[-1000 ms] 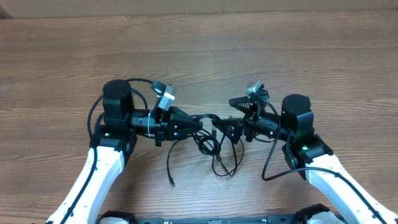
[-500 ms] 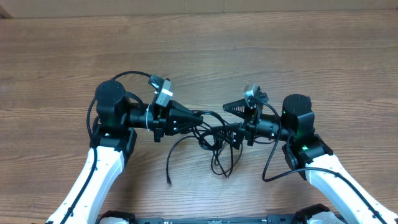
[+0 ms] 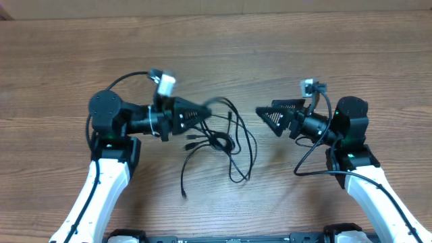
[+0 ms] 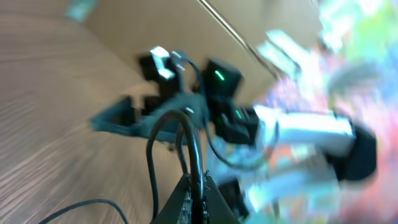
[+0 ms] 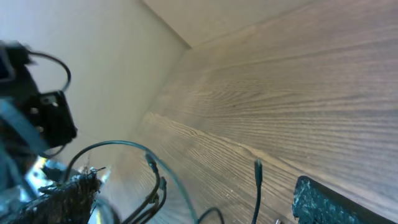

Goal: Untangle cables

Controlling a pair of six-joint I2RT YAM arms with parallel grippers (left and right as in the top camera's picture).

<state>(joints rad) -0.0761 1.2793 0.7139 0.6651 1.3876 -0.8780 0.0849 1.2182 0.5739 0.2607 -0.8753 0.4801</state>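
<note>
While left gripper (image 3: 204, 109) sits clamped on one strand just up-left of the clump, right gripper (image 3: 264, 116) hangs to the right of the clump, jaws wide apart, holding nothing and not touching it. Cables (image 3: 219, 140) hang from the left gripper, with the knot just below the pinched strand, a loop bulging right of the clump and one loose tail trailing down-left of it. My read is we're mid-pull, teasing a strand out. Next move likely needs the right one to pin the clump or grab a second strand, then draw them apart.
</note>
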